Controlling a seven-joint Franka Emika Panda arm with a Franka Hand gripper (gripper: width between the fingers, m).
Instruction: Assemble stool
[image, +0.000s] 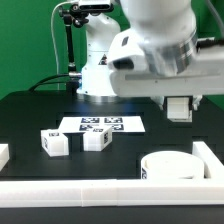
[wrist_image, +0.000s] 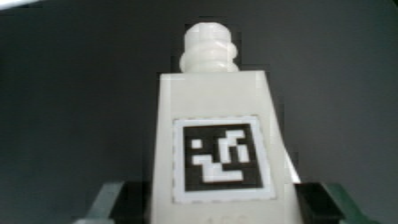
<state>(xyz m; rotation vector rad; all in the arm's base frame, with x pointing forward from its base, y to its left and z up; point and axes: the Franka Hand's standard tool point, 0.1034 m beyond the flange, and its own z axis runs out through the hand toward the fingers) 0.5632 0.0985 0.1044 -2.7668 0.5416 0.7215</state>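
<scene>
Leg in hand, clear of the counter, seat below it.

My hand (image: 180, 103) is clamped on one stool leg (image: 178, 108). In the wrist view the fingers (wrist_image: 118, 200) pinch its two flanks near one end, the tag (wrist_image: 222, 155) faces the camera and the screw peg (wrist_image: 210, 48) points away from the wrist. In the exterior view, clock centred on my hand: seat (image: 170, 165) at 6 o'clock on the counter (image: 30, 115), close to the border rail (image: 110, 195). A spare leg (image: 53, 143) and a second spare leg (image: 95, 140) sit at 8 o'clock, just in front of the marker board (image: 100, 126). Can't see the seat's sockets from here. Risks, as I judge them: the grip is far from the peg, so an off-axis touch could lever the leg askew or cross-thread it. The seat looks unrestrained, so a push could slide or spin it. The rail is close enough to snag my hand.
</scene>
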